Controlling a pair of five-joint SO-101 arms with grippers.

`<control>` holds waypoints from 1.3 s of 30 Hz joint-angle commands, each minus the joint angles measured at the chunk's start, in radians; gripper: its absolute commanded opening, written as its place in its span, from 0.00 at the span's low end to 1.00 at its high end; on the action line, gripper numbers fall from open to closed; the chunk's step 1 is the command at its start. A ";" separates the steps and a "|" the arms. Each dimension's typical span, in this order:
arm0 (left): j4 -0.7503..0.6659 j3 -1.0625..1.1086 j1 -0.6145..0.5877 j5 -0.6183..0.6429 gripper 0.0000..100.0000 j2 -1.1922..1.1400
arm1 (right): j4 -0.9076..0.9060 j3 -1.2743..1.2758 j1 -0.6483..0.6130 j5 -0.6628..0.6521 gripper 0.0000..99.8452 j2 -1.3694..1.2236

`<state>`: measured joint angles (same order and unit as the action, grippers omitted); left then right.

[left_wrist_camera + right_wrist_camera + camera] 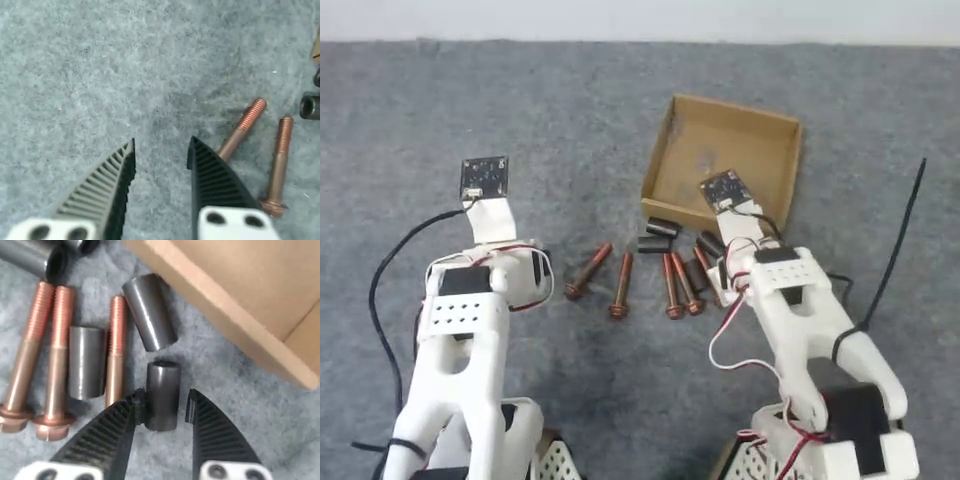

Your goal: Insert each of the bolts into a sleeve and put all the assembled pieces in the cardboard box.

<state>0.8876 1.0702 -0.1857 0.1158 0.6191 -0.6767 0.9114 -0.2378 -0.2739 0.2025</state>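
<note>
Several copper bolts (620, 285) and dark sleeves (658, 228) lie on the grey carpet just in front of the cardboard box (790, 150). My right gripper (165, 400) is open and low, with an upright-looking dark sleeve (162, 390) between its fingers; one finger (131, 412) touches it and the other stands slightly off. Beside that sleeve lie a bolt (116, 350) and two more sleeves (150, 312) (86, 362). My left gripper (161, 150) is open over bare carpet, with two bolts (240, 130) (277, 165) just to one side of it.
The box wall (240, 295) rises close beyond the right gripper. Two further bolts (55, 360) and a lying sleeve (35, 257) sit on its left side. A black cable (900, 240) runs past the right arm. Open carpet spreads at the far left.
</note>
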 commanded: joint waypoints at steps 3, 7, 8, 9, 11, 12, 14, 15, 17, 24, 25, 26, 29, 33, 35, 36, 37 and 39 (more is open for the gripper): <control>-0.021 -0.010 0.002 0.017 0.17 0.003 | 0.036 -0.054 -0.004 -0.017 0.13 -0.005; -0.021 -0.008 0.002 0.017 0.17 0.003 | -0.002 -0.095 -0.005 -0.055 0.13 -0.050; -0.021 -0.008 0.002 0.017 0.17 0.003 | -0.028 -0.118 -0.005 -0.075 0.13 -0.067; -0.021 -0.008 0.002 0.017 0.17 0.003 | -0.051 -0.135 -0.008 -0.087 0.13 -0.079; -0.021 -0.008 0.003 0.017 0.17 0.003 | -0.081 -0.163 -0.021 -0.094 0.13 -0.105; -0.021 -0.008 0.005 0.017 0.17 0.003 | -0.088 -0.170 -0.022 -0.095 0.13 -0.114; -0.021 -0.007 0.026 0.017 0.17 0.003 | -0.093 -0.183 -0.019 -0.095 0.08 -0.128; -0.021 -0.001 0.043 0.017 0.17 0.003 | -0.093 -0.184 -0.018 -0.095 0.03 -0.128; -0.021 0.012 0.078 0.017 0.17 0.003 | -0.093 -0.187 -0.016 -0.095 0.01 -0.133; -0.021 0.013 0.170 0.017 0.16 0.003 | -0.111 -0.184 0.019 -0.086 0.01 -0.128; -0.021 0.013 0.183 0.017 0.16 0.003 | -0.114 -0.184 0.019 -0.086 0.01 -0.128; -0.021 0.016 0.196 0.017 0.16 0.003 | -0.114 -0.184 0.019 -0.086 0.01 -0.128; -0.021 0.036 0.242 0.015 0.16 0.003 | -0.114 -0.184 0.018 -0.086 0.01 -0.128; -0.021 0.047 0.269 0.011 0.16 0.002 | -0.114 -0.184 0.018 -0.086 0.01 -0.128; -0.021 0.045 0.269 0.015 0.16 0.002 | -0.114 -0.184 0.018 -0.086 0.01 -0.128; -0.023 0.045 0.272 0.017 0.16 0.002 | -0.114 -0.184 0.018 -0.086 0.01 -0.128; -0.029 0.045 0.273 0.017 0.16 0.002 | -0.114 -0.184 0.018 -0.086 0.01 -0.128; -0.061 0.053 0.295 0.040 0.16 0.000 | -0.114 -0.184 0.016 -0.086 0.01 -0.128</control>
<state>0.8876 1.1270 0.0798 0.1174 0.6191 -0.7795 0.7748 -0.2348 -0.3521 0.0644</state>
